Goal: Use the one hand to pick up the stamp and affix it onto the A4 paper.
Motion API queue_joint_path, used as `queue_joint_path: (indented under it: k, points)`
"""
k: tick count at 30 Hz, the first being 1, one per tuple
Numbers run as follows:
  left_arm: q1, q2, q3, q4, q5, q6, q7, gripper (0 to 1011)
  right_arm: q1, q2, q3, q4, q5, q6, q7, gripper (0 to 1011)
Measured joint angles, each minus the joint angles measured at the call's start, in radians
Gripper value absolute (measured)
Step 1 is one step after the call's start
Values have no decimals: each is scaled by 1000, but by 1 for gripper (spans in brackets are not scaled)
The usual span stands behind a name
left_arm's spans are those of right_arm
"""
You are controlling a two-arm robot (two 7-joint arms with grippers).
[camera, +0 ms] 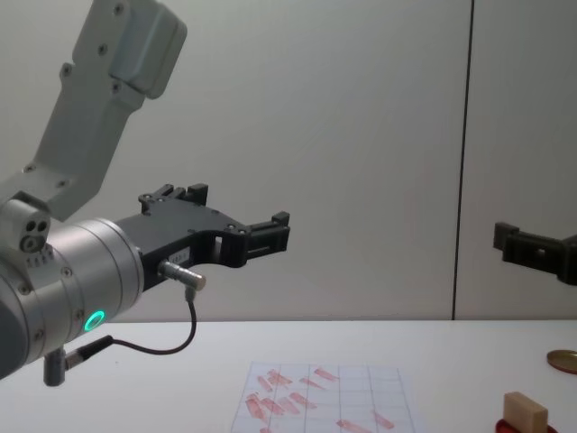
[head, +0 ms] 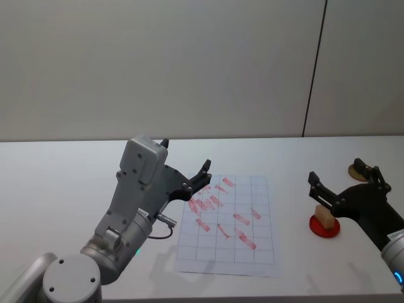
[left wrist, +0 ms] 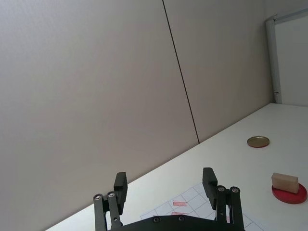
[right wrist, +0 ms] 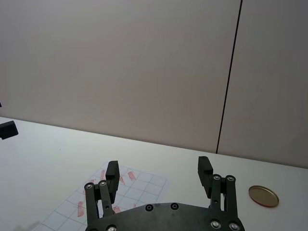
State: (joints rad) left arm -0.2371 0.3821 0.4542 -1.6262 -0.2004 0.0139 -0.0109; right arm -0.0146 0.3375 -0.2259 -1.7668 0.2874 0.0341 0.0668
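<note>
Chest view — stamp, right gripper both cut off by edges.

Your silver-white left arm has a green light ring. Your left gripper and right gripper are black.

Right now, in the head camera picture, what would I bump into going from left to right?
left gripper → A4 paper → stamp, sitting on the red ink pad → brass disc
</note>
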Motion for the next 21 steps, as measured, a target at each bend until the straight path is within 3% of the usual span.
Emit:
queue_joint_path:
  k: [21]
  points:
    - [0, 0, 0, 0, 0, 0, 0, 993, 0, 0, 0, 0, 0, 0, 0, 1001]
